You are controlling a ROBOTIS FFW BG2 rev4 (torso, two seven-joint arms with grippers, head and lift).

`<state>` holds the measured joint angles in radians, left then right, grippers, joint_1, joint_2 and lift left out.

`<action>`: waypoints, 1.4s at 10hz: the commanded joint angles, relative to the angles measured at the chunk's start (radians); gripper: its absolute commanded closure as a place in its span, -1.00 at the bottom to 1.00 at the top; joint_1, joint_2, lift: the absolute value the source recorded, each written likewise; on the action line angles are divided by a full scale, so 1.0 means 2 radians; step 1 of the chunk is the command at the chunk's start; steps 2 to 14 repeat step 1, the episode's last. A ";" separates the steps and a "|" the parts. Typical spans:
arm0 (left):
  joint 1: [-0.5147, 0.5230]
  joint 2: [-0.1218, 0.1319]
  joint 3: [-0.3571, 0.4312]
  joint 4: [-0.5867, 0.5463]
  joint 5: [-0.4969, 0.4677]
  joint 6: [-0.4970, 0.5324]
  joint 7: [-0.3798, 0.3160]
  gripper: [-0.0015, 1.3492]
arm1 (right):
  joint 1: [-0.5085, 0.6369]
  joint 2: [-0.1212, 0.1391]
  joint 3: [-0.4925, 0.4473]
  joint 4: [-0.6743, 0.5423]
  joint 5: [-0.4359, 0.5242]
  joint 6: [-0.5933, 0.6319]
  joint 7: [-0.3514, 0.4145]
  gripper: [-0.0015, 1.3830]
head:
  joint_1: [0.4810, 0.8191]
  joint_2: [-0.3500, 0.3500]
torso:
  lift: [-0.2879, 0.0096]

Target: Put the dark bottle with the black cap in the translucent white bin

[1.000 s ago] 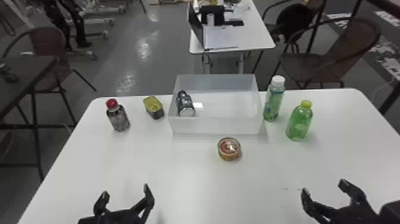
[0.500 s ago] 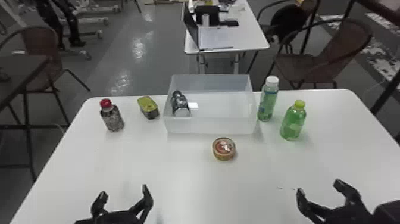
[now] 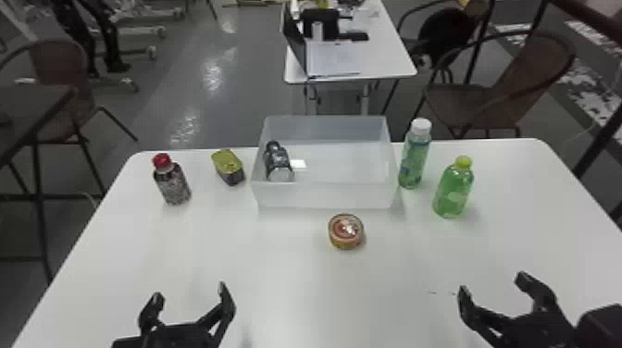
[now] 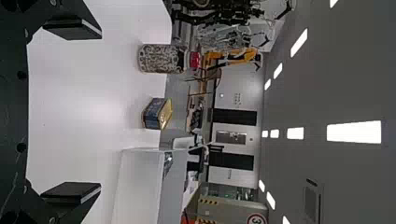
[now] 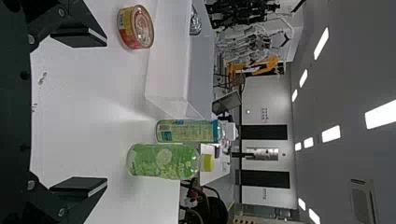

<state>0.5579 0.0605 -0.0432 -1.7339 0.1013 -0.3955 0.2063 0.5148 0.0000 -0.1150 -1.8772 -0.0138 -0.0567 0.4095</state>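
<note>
The dark bottle with the black cap (image 3: 278, 163) lies inside the translucent white bin (image 3: 324, 195), against its left side, cap end toward the back. My left gripper (image 3: 190, 301) is open and empty over the table's near left part. On the near right, my right gripper (image 3: 493, 284) also stands open, holding nothing. In the left wrist view, the left gripper (image 4: 72, 112) has its fingers wide apart, with the bin (image 4: 140, 184) farther off. The right wrist view has the right gripper (image 5: 79, 112) spread open and the bin's wall (image 5: 170, 60) beyond it.
Left of the bin stand a red-capped bottle (image 3: 172, 183) and a rectangular tin (image 3: 228, 167). A round can (image 3: 346, 231) sits in front of it. At its right are a white-capped bottle (image 3: 415, 155) and a green bottle (image 3: 453, 189) with a yellow-green cap.
The head view has shifted slightly, so the bin and tabletop items sit a little farther left in it. Both grippers remain open, and the dark bottle stays in the bin.
</note>
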 commanded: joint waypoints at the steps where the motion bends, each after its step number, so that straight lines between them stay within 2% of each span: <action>1: -0.001 0.002 -0.001 0.000 0.001 0.000 0.000 -0.77 | -0.002 0.000 0.000 0.000 -0.001 0.000 0.000 -0.67 | 0.27 0.24 | 0.32; 14: -0.001 0.002 -0.001 0.000 0.001 0.000 0.000 -0.77 | -0.002 0.000 0.000 0.000 -0.001 0.000 0.000 -0.67 | 0.27 0.24 | 0.32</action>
